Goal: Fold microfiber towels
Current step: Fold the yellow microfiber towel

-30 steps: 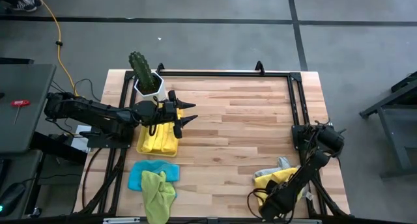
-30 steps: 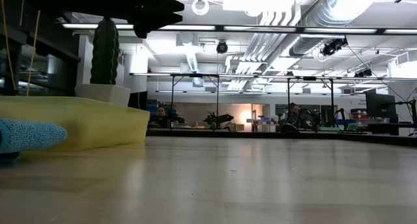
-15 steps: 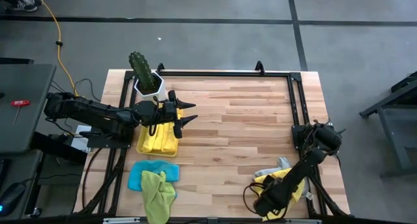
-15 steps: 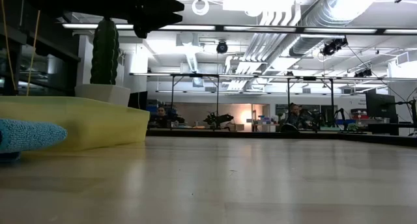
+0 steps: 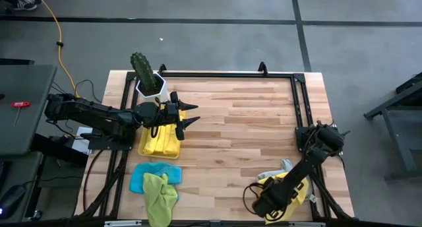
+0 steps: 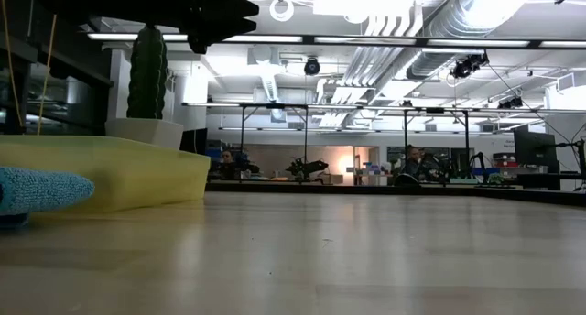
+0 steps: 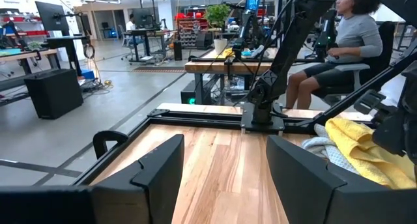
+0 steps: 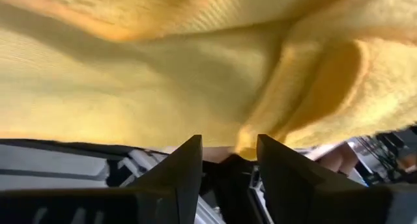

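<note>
Yellow microfiber towel (image 5: 288, 182), bunched with a grey towel (image 5: 278, 169) at the tabletop (image 5: 250, 131) edge far from the cactus (image 5: 142, 69), fills your right wrist view, and the right claw (image 8: 229, 160) has its fingers apart around a fold, not clamped, so if you close on one thin layer it may slip or drag the pile off the edge. Your left claw (image 5: 192, 115) hangs open beside the cactus over the yellow tray (image 5: 160, 146); from overhead the right claw's tips are hidden by its arm.

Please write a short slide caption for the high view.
Left gripper open above the yellow tray; right gripper down on a yellow towel at the table's near right corner.
</note>
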Motion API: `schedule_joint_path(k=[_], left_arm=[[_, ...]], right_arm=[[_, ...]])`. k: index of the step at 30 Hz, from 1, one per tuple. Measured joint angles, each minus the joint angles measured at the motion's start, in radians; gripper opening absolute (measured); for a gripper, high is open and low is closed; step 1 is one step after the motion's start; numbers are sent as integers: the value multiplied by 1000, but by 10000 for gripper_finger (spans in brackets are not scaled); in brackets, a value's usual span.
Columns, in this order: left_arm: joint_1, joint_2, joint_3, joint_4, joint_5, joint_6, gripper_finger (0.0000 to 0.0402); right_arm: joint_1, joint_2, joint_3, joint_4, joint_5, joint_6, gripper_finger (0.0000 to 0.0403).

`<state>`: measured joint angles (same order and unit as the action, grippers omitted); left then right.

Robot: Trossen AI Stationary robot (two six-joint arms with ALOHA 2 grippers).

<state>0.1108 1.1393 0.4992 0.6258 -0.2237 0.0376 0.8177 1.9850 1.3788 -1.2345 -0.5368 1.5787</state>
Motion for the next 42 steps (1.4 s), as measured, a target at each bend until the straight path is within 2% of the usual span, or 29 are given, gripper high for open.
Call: schedule_joint_path(k=[13,33,37,42], left_arm=[[0,0,0,0,0,0,209],[0,0,0,-1,0,0,210],[0,0,0,-1,0,0,209],[0,0,0,-1,0,0,209]], right_arm=[[8,0,-53,47,-49,21,138],[8,0,-59,10,-70,37,136],[8,0,-59,-24,-74,24,108],[0,0,-48,-71,-73,-48,17]])
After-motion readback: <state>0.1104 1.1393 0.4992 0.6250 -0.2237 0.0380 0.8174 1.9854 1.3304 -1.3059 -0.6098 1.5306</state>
